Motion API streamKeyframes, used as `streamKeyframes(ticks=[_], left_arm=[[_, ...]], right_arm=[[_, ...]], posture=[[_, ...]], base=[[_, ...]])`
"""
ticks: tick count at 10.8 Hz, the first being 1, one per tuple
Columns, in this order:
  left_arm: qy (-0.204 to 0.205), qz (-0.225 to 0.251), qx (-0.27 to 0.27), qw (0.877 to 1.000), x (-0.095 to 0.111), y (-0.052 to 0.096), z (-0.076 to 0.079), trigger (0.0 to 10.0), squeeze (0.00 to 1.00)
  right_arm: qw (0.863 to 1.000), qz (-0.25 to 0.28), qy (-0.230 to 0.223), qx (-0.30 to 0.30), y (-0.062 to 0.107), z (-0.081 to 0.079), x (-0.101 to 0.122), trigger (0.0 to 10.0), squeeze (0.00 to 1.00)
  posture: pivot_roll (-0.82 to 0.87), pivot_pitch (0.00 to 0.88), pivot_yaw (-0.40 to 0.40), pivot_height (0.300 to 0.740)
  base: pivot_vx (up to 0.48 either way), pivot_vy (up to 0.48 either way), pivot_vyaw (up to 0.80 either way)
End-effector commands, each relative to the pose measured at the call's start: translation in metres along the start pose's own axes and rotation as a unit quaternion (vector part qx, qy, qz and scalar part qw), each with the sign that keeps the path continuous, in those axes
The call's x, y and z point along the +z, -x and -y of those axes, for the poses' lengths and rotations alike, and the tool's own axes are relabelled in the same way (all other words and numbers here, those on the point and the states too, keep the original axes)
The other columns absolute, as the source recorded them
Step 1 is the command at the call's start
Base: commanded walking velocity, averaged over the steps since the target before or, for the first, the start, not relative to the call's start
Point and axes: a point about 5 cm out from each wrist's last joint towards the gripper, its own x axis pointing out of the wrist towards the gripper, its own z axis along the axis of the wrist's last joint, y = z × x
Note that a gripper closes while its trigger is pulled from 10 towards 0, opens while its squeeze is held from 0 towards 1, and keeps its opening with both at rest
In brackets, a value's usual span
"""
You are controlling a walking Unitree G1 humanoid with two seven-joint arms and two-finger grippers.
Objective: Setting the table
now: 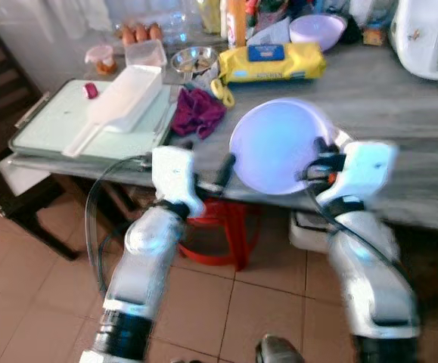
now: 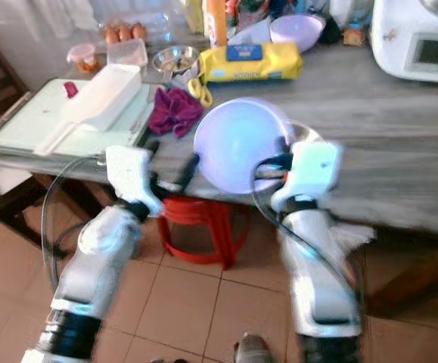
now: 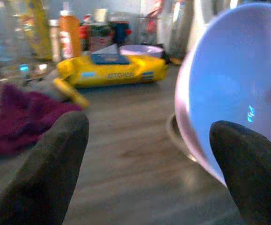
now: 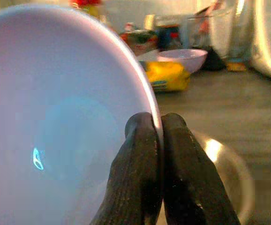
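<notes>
While the right gripper [image 4: 156,136] pinches the rim of a tilted bowl [image 1: 275,147] above the table [image 1: 400,113], its fingers clamp together. Left gripper [image 3: 147,154] hovers beside it, fingers spread apart.

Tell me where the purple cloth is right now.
The purple cloth lies on the grey table, left of centre in the head views, between the white tray and the yellow wipes pack.

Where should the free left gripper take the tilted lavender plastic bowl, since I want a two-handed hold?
Probably the near-left rim of the lavender plastic bowl, coming from the robot's left. The right gripper already pinches the right rim, and the bowl's open face tilts toward the open left gripper, leaving that thin edge exposed.
</notes>
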Motion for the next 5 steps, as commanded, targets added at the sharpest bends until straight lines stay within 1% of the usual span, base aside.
streamKeyframes(ticks=[1,5], left_arm=[[-0.008,0.003,0.015,1.0,0.0034,0.0034,-0.0082,10.0,0.0],[-0.007,0.003,0.016,1.0,0.0034,0.0035,-0.0083,10.0,0.0]], right_arm=[[1.0,0.022,-0.008,0.015,0.0006,-0.0085,0.0095,10.0,0.0],[1.0,0.021,-0.007,0.013,0.0009,-0.0082,0.0088,10.0,0.0]], posture=[[-0.21,0.174,0.081,0.74],[-0.21,0.174,0.081,0.74]], base=[[0.349,0.0,0.0],[0.349,0.0,0.0]])
